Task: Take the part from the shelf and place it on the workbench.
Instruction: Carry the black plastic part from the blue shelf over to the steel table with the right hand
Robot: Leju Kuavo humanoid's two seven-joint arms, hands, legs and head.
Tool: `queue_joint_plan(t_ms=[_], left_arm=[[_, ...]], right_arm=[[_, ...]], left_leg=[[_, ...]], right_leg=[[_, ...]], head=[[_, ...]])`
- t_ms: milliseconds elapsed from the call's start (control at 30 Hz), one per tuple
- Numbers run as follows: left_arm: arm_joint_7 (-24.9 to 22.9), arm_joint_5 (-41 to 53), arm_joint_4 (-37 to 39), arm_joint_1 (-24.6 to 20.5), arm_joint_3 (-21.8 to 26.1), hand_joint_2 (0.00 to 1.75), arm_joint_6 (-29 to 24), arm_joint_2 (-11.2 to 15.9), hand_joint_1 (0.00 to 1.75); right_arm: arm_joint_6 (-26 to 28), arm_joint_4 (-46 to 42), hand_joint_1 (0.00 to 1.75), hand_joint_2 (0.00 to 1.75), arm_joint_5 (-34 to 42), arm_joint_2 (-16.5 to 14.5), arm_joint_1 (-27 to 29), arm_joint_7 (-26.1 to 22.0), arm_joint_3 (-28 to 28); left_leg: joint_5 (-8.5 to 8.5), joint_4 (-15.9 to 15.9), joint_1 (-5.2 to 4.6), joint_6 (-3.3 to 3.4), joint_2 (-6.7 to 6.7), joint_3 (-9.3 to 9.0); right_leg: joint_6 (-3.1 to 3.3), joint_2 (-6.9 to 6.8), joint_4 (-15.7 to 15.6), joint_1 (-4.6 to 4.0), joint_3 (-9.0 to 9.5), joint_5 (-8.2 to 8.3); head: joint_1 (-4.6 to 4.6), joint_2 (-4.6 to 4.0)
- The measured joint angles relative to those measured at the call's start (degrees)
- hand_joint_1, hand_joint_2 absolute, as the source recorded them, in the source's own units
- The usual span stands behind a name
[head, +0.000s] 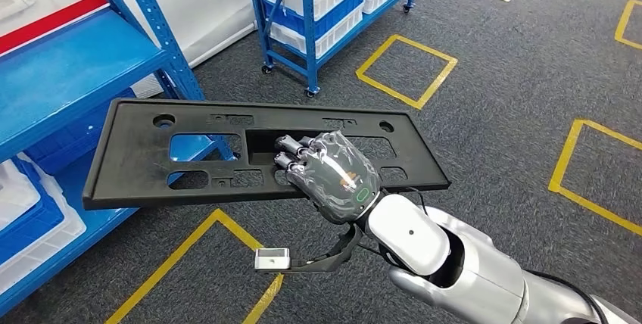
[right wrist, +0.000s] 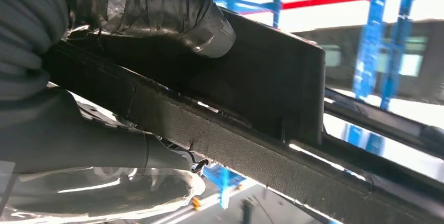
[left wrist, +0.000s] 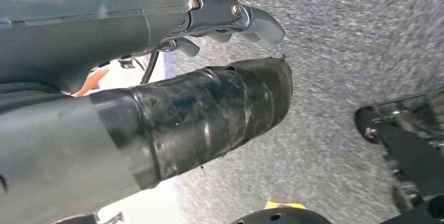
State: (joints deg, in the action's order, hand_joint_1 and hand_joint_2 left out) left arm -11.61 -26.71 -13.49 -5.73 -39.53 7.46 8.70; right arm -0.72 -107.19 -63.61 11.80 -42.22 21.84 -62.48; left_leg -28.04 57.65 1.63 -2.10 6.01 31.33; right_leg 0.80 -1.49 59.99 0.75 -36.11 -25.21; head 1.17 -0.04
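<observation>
I have the part, a long flat black panel with cut-outs, clamped in my right hand: my fingers hook through its large middle opening from above, and in the right wrist view my thumb presses flat against the other face. It is clear of the blue shelf, hanging in the air over the grey carpet with its yellow floor squares, its far left end still over the shelf's front corner post. No workbench is in sight, so I judge the step in hand to be the carry.

My grip sits right of the panel's middle, so the long left end has leverage on my fingers and looks ready to sag or swing. To carry it well I should keep the squeeze firm, hold the panel near level, and turn slowly so that end does not clip the shelf upright or the wheeled rack of white bins behind.

My left hand hangs low over the carpet with nothing in it; its fingers lie straight and a little apart from the taped thumb. It is free to steady the left end if the panel starts to tip.

When the bench appears, I should set one long edge down first, then lay the panel flat before letting go.
</observation>
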Motion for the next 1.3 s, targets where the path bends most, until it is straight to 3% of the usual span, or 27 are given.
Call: queue_joint_plan(t_ms=[67, 133, 167, 200, 233, 267, 333, 400, 467, 500, 567, 633, 700, 733, 767, 833, 900, 1000, 1067, 1133, 1200, 1233, 1300], left_arm=[[-0.2, 0.5, 0.0, 0.1, 0.0, 0.0, -0.4, -0.2, 0.0], [-0.4, 0.8, 0.0, 0.2, -0.1, 0.0, -0.8, -0.2, 0.0], [-0.4, 0.9, 0.0, 0.2, -0.2, 0.0, -1.0, -0.2, 0.0], [-0.5, 1.1, 0.0, 0.3, -0.2, 0.0, -1.1, -0.3, 0.0], [-0.6, 1.3, 0.0, 0.2, -0.3, 0.0, -1.2, -0.4, 0.0], [-0.8, 1.4, 0.0, 0.2, -0.4, 0.0, -1.3, -0.5, 0.0], [-1.2, 1.8, 0.0, 0.1, -0.5, 0.0, -1.4, -0.6, 0.0], [-1.7, 2.2, 0.0, -0.3, -0.6, 0.0, -1.6, -0.9, 0.0], [-2.2, 2.6, 0.0, -1.0, -0.9, 0.0, -1.8, -1.4, 0.0], [-2.4, 2.7, 0.0, -1.2, -1.0, 0.0, -1.9, -1.7, 0.0], [-3.1, 3.2, 0.0, -1.4, -1.3, 0.0, -2.1, -2.5, 0.0], [-3.8, 3.8, 0.0, -1.4, -1.5, 0.0, -2.3, -3.1, 0.0], [-4.6, 4.5, 0.0, -1.4, -1.9, 0.0, -2.4, -3.8, 0.0], [-4.9, 4.8, 0.0, -1.5, -2.0, 0.0, -2.5, -4.2, 0.0], [-5.2, 5.0, 0.0, -1.6, -2.1, 0.0, -2.6, -4.6, 0.0], [-5.6, 5.0, 0.0, -1.9, -2.4, 0.0, -2.9, -5.2, 0.0], [-5.8, 4.4, 0.1, -2.1, -2.7, 0.0, -3.2, -5.4, 0.0], [-5.7, 3.2, 0.1, -2.4, -2.8, 0.0, -3.2, -5.5, 0.0], [-5.6, 2.8, 0.1, -2.5, -2.8, 0.0, -3.2, -5.6, 0.0], [-5.6, 2.7, 0.2, -2.5, -2.8, 0.0, -3.2, -5.6, 0.0], [-5.7, 2.7, 0.3, -2.5, -2.8, 0.0, -3.1, -5.6, 0.0], [-5.8, 2.7, 0.3, -2.5, -2.8, 0.0, -3.1, -5.6, 0.0], [-6.0, 2.8, 0.3, -2.7, -2.8, 0.0, -3.0, -5.6, 0.0]], right_arm=[[0.1, -0.2, 1.75, 1.75, -0.9, 0.3, 1.1, 0.0, 0.0], [0.1, -0.3, 1.75, 1.75, -1.8, 0.5, 2.1, 0.0, 0.0], [0.1, -0.4, 1.75, 1.75, -2.2, 0.7, 2.7, 0.0, 0.0], [0.0, -0.5, 1.75, 1.75, -2.5, 1.0, 3.3, -0.1, 0.0], [-0.1, -0.6, 1.75, 1.75, -2.7, 1.3, 3.8, -0.1, 0.1], [-0.2, -0.9, 1.75, 1.75, -2.9, 1.6, 4.3, -0.1, 0.1], [-0.7, -1.4, 1.75, 1.75, -3.3, 2.0, 4.7, -0.2, 0.4], [-1.3, -2.0, 1.75, 1.75, -3.4, 2.5, 5.2, -0.2, 1.0], [-1.8, -2.8, 1.75, 1.75, -3.3, 3.1, 5.7, -0.2, 1.5], [-2.0, -3.1, 1.75, 1.75, -3.2, 3.5, 5.9, -0.2, 1.8], [-2.5, -3.8, 1.75, 1.75, -3.3, 4.1, 6.3, -0.1, 2.2], [-3.0, -4.3, 1.75, 1.75, -3.7, 4.5, 6.6, 0.0, 2.6], [-3.7, -4.5, 1.75, 1.75, -4.5, 4.8, 7.2, 0.1, 2.6], [-3.9, -4.6, 1.75, 1.75, -4.9, 5.0, 7.6, 0.1, 2.6], [-4.1, -4.7, 1.75, 1.75, -5.2, 5.1, 7.8, 0.2, 2.6], [-4.3, -4.9, 1.75, 1.75, -5.5, 5.3, 8.0, 0.2, 2.6], [-4.2, -5.0, 1.75, 1.75, -5.7, 5.1, 8.0, 0.1, 2.6], [-3.9, -4.6, 1.75, 1.75, -6.3, 3.9, 7.7, -0.2, 2.2], [-3.5, -4.2, 1.75, 1.75, -6.7, 2.6, 7.1, -0.2, 1.6], [-2.9, -3.5, 1.75, 1.75, -6.8, 1.4, 6.5, -0.2, 1.1], [-2.3, -2.9, 1.75, 1.75, -6.7, 0.4, 6.3, -0.1, 0.6], [-2.2, -2.6, 1.75, 1.75, -6.6, 0.1, 6.3, -0.1, 0.4], [-2.1, -2.0, 1.75, 1.75, -6.5, -0.5, 6.1, 0.0, 0.0]], left_leg=[[-2.64, 3.7, 0.22, -0.14, -2.35, 1.6], [-6.27, 11.2, 0.02, 0.25, -4.87, 5.22], [-7.28, 14.5, -0.18, 0.51, -5.35, 6.96], [-7.25, 16.1, -0.37, 0.84, -5.57, 7.94], [-6.15, 15.5, -0.56, 1.24, -5.72, 7.89], [-4.17, 12.8, -0.77, 1.74, -6.13, 6.76], [-0.72, 5.5, -1.08, 2.88, -8.7, 3.46], [0.33, 1.4, -1.39, 3.5, -10.84, 1.62], [0.58, 0.5, -1.59, 3.63, -10.24, 1.2], [0.9, -0.1, -1.47, 3.67, -9.47, 0.91], [1.55, -1.3, -1.17, 3.86, -7.73, 0.29], [1.77, -1.8, -1.15, 4.07, -6.03, 0.12], [1.7, -1.7, -1.12, 4.02, -4.36, 0.18], [1.62, -1.7, -1.07, 3.9, -3.6, 0.2], [1.48, -1.5, -0.99, 3.69, -2.9, 0.2], [0.93, -0.8, -0.95, 2.94, -1.73, 0.29], [0.39, -0.2, -1.09, 2.04, -0.83, 0.34], [0.01, 0.0, -0.81, 0.83, -0.09, 0.12], [-2.0, 2.6, -0.46, 0.34, -2.25, 1.19], [-5.77, 9.5, -0.45, 0.27, -4.98, 4.55], [-7.81, 15.8, -0.6, 0.49, -5.68, 7.92], [-7.25, 16.3, -0.68, 0.73, -5.78, 8.42], [-3.35, 11.0, -0.89, 1.48, -6.64, 6.24]], right_leg=[[0.83, 1.19, -0.2, -0.04, -0.06, 0.27], [1.33, 2.46, -0.2, -0.36, -0.23, 0.44], [1.5, 3.2, -0.2, -0.61, -0.32, 0.52], [1.63, 3.98, -0.1, -0.89, -0.37, 0.58], [1.72, 4.78, -0.1, -1.15, -0.39, 0.64], [1.78, 5.6, -0.1, -1.35, -0.37, 0.7], [1.73, 7.04, -0.1, -1.47, -0.43, 0.87], [1.22, 8.32, -0.1, -1.07, -0.87, 1.26], [0.4, 9.64, -0.4, -0.7, -1.21, 1.78], [0.09, 9.4, -0.3, -0.76, -1.3, 1.77], [-0.49, 6.61, 2.2, -1.15, -2.5, -0.02], [-1.01, 3.12, 8.6, -1.03, -5.56, -3.76], [-1.63, 2.04, 13.6, -0.32, -7.92, -5.55], [-1.96, 1.75, 13.5, 0.09, -7.69, -4.94], [-2.3, 1.32, 11.1, 0.49, -6.26, -3.45], [-2.73, -0.68, 4.0, 0.72, -1.98, -0.72], [-2.1, -1.76, 0.2, 0.41, 0.14, -0.03], [-0.44, -0.24, -0.1, -0.03, -0.12, 0.04], [0.45, 0.78, -0.4, 0.0, -0.17, 0.36], [1.02, 1.81, -0.5, -0.12, -0.35, 0.55], [1.33, 3.06, -0.5, -0.52, -0.53, 0.68], [1.42, 3.73, -0.5, -0.72, -0.56, 0.73], [1.47, 5.13, -0.4, -0.96, -0.53, 0.79]], head=[[-0.36, 0.0], [-0.83, 0.0], [-0.99, 0.0], [-1.07, 0.0], [-1.06, 0.0], [-1.06, 0.0], [-0.96, 0.0], [-0.96, 0.0], [-1.07, 0.0], [-1.05, 0.0], [-0.81, 0.0], [-0.58, 0.0], [-0.54, 0.0], [-0.54, 0.0], [-0.53, 0.0], [-0.5, 0.0], [-0.56, 0.0], [-0.73, 0.0], [-0.9, 0.0], [-1.19, 0.0], [-1.31, 0.0], [-1.3, 0.0], [-1.3, 0.0]])
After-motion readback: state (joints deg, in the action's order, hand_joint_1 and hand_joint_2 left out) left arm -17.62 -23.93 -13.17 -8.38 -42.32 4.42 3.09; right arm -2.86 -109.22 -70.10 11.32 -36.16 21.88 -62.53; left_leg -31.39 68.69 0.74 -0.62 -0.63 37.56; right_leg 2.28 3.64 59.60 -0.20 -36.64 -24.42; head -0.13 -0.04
